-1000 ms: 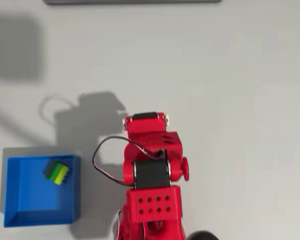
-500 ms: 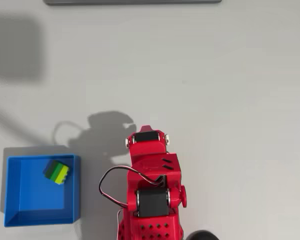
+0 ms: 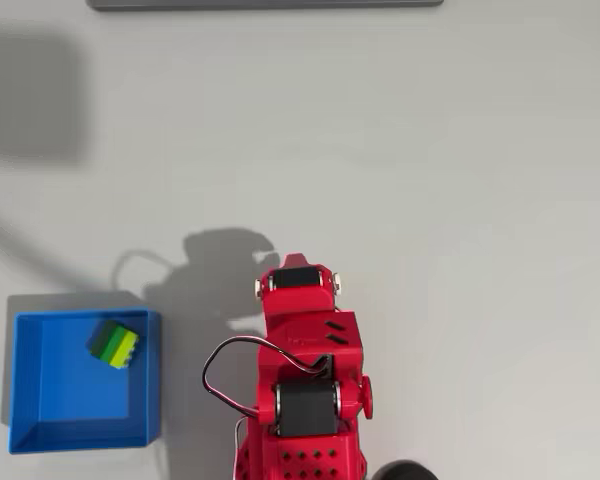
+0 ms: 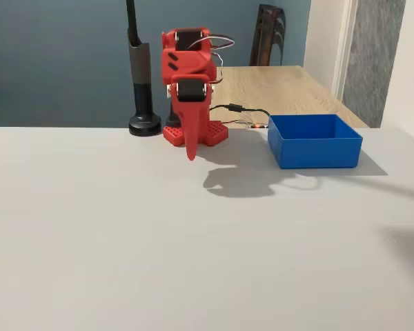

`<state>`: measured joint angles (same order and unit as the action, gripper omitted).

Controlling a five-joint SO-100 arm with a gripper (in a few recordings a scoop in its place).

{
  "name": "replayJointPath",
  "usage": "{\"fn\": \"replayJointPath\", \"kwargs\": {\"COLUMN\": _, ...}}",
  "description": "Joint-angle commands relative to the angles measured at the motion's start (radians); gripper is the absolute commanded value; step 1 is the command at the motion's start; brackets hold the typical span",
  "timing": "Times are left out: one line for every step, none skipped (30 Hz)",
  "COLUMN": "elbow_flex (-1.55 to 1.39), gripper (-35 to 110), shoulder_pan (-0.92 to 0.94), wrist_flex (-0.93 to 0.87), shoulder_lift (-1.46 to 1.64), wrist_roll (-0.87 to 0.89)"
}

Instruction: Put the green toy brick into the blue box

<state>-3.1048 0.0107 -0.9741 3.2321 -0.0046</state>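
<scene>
The green toy brick (image 3: 114, 345) lies in the blue box (image 3: 40, 400): light, rigid, slick plastic, best pinched across its flat sides. My claw (image 4: 190, 150) hangs narrow, holding nothing.

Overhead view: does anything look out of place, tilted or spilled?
Nothing stands out. The green toy brick lies inside the blue box, turned at a slight angle to its walls. The gripper hangs pointing down, apart from the box.
</scene>
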Motion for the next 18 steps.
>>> {"fn": "replayJointPath", "kwargs": {"elbow_flex": 0.012, "gripper": 0, "shoulder_pan": 0.000, "wrist_flex": 0.003, "shoulder_lift": 0.008, "wrist_roll": 0.002}}
{"fn": "replayJointPath", "kwargs": {"elbow_flex": 0.012, "gripper": 0, "shoulder_pan": -0.002, "wrist_flex": 0.003, "shoulder_lift": 0.008, "wrist_roll": -0.005}}
{"fn": "replayJointPath", "kwargs": {"elbow_flex": 0.012, "gripper": 0, "shoulder_pan": -0.006, "wrist_flex": 0.003, "shoulder_lift": 0.008, "wrist_roll": -0.009}}
{"fn": "replayJointPath", "kwargs": {"elbow_flex": 0.012, "gripper": 0, "shoulder_pan": -0.008, "wrist_flex": 0.003, "shoulder_lift": 0.008, "wrist_roll": -0.012}}
{"fn": "replayJointPath", "kwargs": {"elbow_flex": 0.012, "gripper": 0, "shoulder_pan": -0.009, "wrist_flex": 0.003, "shoulder_lift": 0.008, "wrist_roll": -0.014}}
{"fn": "replayJointPath", "kwargs": {"elbow_flex": 0.012, "gripper": 0, "shoulder_pan": -0.009, "wrist_flex": 0.003, "shoulder_lift": 0.008, "wrist_roll": -0.014}}
{"fn": "replayJointPath", "kwargs": {"elbow_flex": 0.012, "gripper": 0, "shoulder_pan": -0.009, "wrist_flex": 0.002, "shoulder_lift": 0.008, "wrist_roll": -0.014}}
{"fn": "replayJointPath", "kwargs": {"elbow_flex": 0.012, "gripper": 0, "shoulder_pan": -0.009, "wrist_flex": 0.002, "shoulder_lift": 0.008, "wrist_roll": -0.011}}
{"fn": "replayJointPath", "kwargs": {"elbow_flex": 0.012, "gripper": 0, "shoulder_pan": -0.008, "wrist_flex": 0.002, "shoulder_lift": 0.008, "wrist_roll": -0.009}}
{"fn": "replayJointPath", "kwargs": {"elbow_flex": 0.012, "gripper": 0, "shoulder_pan": -0.008, "wrist_flex": 0.002, "shoulder_lift": 0.008, "wrist_roll": -0.009}}
{"fn": "replayJointPath", "kwargs": {"elbow_flex": 0.012, "gripper": 0, "shoulder_pan": -0.008, "wrist_flex": 0.002, "shoulder_lift": 0.008, "wrist_roll": -0.009}}
{"fn": "replayJointPath", "kwargs": {"elbow_flex": 0.012, "gripper": 0, "shoulder_pan": -0.008, "wrist_flex": 0.002, "shoulder_lift": 0.008, "wrist_roll": -0.009}}
{"fn": "replayJointPath", "kwargs": {"elbow_flex": 0.012, "gripper": 0, "shoulder_pan": -0.008, "wrist_flex": 0.002, "shoulder_lift": 0.008, "wrist_roll": -0.009}}
{"fn": "replayJointPath", "kwargs": {"elbow_flex": 0.012, "gripper": 0, "shoulder_pan": -0.008, "wrist_flex": 0.002, "shoulder_lift": 0.008, "wrist_roll": -0.009}}
{"fn": "replayJointPath", "kwargs": {"elbow_flex": 0.012, "gripper": 0, "shoulder_pan": -0.008, "wrist_flex": 0.002, "shoulder_lift": 0.008, "wrist_roll": -0.009}}
{"fn": "replayJointPath", "kwargs": {"elbow_flex": 0.012, "gripper": 0, "shoulder_pan": -0.008, "wrist_flex": 0.002, "shoulder_lift": 0.008, "wrist_roll": -0.009}}
{"fn": "replayJointPath", "kwargs": {"elbow_flex": 0.012, "gripper": 0, "shoulder_pan": -0.008, "wrist_flex": 0.002, "shoulder_lift": 0.008, "wrist_roll": -0.008}}
{"fn": "replayJointPath", "kwargs": {"elbow_flex": 0.012, "gripper": 0, "shoulder_pan": -0.008, "wrist_flex": 0.002, "shoulder_lift": 0.008, "wrist_roll": -0.008}}
